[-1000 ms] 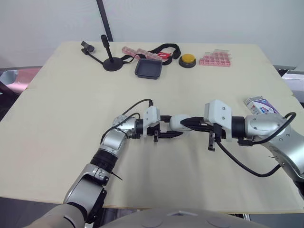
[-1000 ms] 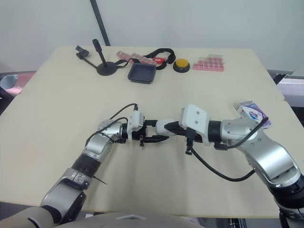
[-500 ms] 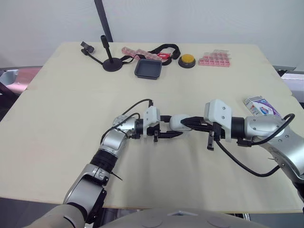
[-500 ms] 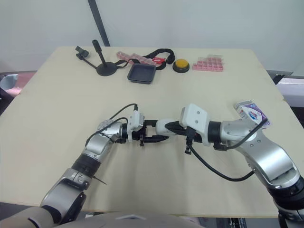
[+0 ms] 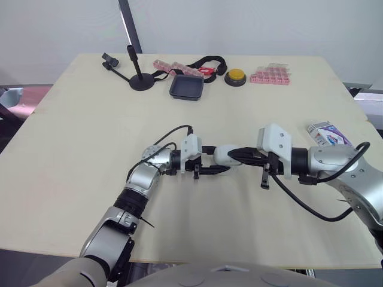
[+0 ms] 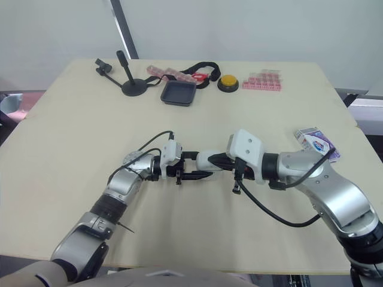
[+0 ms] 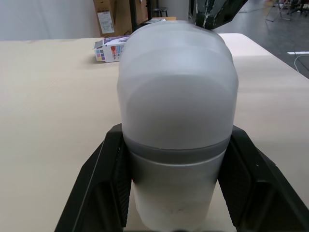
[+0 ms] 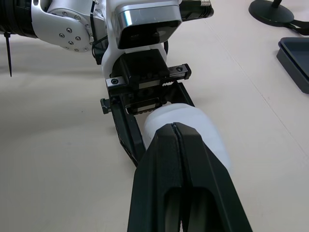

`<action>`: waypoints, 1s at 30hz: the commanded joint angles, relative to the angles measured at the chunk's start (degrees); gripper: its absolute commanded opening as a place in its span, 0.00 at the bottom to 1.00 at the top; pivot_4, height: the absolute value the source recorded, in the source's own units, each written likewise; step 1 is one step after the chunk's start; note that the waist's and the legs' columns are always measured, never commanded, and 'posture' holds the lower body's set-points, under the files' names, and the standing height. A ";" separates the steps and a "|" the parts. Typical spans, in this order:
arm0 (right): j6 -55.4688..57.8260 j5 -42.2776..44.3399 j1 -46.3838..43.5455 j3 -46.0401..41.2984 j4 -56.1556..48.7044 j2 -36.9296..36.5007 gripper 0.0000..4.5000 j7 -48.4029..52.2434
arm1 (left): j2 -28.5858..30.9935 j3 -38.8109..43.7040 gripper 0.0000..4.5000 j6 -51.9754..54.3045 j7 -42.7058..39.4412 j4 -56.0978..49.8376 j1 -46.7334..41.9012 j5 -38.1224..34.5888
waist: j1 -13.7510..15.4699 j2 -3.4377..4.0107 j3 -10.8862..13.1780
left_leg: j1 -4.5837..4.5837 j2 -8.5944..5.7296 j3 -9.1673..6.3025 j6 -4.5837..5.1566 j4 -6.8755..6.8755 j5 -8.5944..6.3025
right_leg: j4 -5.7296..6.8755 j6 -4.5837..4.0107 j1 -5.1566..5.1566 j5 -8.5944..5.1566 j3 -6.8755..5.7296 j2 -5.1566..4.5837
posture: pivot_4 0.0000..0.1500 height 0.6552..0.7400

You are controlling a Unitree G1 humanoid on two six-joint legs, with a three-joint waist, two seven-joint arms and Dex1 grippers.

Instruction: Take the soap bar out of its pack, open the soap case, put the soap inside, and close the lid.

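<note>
The tabletop is pale beige, the soap case frosted white with a grey band, the soap pack white and purple, the tray black, the button yellow.

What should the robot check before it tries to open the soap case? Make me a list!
1. Is the soap case held by the left gripper? Ok, one finger on each side.
2. Is the right gripper at the case's far end? Ok, fingers shut.
3. Is it pinching the lid's edge? Cannot tell.
4. Is the lid open? Not ok, it looks closed.
5. Is the soap out of the soap pack? Cannot tell; the pack lies on the table by the right arm.
</note>
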 commanded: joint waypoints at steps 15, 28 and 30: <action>-45.34 -4.99 21.72 -11.80 16.59 5.28 1.00 22.53 | 5.40 2.62 0.43 25.52 -2.69 -8.88 -2.91 -9.79 | -0.22 -0.02 0.05 | -0.71 -0.02 -0.08 0.03 0.06 0.00 | 0.03 0.00 -0.54 0.00 -0.23 0.04 | 1.00 1.00; -47.19 -6.25 23.94 -10.65 16.67 5.83 1.00 20.07 | 13.38 -0.30 0.43 77.71 2.68 -15.36 -6.92 -21.70 | 0.13 -0.02 0.05 | -0.51 -0.10 -0.12 0.05 0.02 0.01 | -0.02 0.01 -0.58 0.00 -0.38 0.00 | 1.00 1.00; -46.92 -6.22 23.80 -10.38 16.74 5.63 1.00 19.72 | 13.79 -1.32 0.43 82.62 3.79 -13.79 -7.59 -21.94 | 0.19 -0.01 0.05 | -0.56 -0.11 -0.12 0.04 0.01 0.01 | -0.06 0.01 -0.52 0.01 -0.37 -0.01 | 1.00 1.00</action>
